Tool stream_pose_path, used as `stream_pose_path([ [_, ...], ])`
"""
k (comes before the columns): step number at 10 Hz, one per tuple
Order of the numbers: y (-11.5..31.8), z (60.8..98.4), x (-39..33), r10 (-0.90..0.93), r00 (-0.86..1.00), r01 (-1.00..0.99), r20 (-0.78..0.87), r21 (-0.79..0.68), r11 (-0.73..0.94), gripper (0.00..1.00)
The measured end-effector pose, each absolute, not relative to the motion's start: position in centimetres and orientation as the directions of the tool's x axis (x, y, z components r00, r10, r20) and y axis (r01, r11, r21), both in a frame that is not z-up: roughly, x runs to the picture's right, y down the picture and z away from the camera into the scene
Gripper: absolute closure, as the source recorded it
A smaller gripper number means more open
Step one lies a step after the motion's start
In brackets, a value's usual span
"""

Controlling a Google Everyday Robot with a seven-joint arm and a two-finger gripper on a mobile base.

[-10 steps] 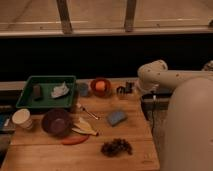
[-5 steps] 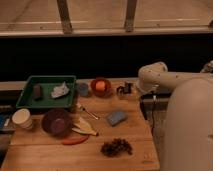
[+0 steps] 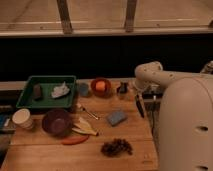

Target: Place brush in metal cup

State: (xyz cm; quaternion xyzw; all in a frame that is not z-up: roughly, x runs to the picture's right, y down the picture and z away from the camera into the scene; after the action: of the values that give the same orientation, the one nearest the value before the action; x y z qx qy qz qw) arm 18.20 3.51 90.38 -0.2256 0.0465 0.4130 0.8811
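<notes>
The brush (image 3: pixel 139 106) is a slim dark stick near the table's right edge. The metal cup (image 3: pixel 122 88) is small and shiny and stands at the back of the table, right of the orange bowl. My white arm curves in from the right and bends down to the gripper (image 3: pixel 138 94). The gripper is shut and hangs at the brush's far end. Whether it touches the brush I cannot tell.
A green tray (image 3: pixel 30 102) at back left holds a dark block and crumpled white material. Also on the table are a blue-grey cup (image 3: pixel 83 90), an orange bowl (image 3: pixel 100 86), a spoon (image 3: pixel 89 113), a blue sponge (image 3: pixel 116 118), a purple bowl (image 3: pixel 56 122), a banana (image 3: pixel 84 126), a paper cup (image 3: pixel 21 119) and a dark grape cluster (image 3: pixel 116 147). My white body (image 3: pixel 187 127) fills the right.
</notes>
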Motion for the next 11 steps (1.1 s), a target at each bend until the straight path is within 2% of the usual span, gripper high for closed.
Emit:
stream_pose_path([
  [5, 3.3, 91.0, 17.0, 0.689, 0.682, -0.722, -0.248, -0.382, 0.577, 0.98],
  [6, 3.5, 91.0, 16.9, 0.687, 0.684, -0.719, -0.248, -0.387, 0.576, 0.90],
  [11, 4.6, 91.8, 15.4, 0.669, 0.701, -0.696, -0.245, -0.440, 0.568, 0.40],
])
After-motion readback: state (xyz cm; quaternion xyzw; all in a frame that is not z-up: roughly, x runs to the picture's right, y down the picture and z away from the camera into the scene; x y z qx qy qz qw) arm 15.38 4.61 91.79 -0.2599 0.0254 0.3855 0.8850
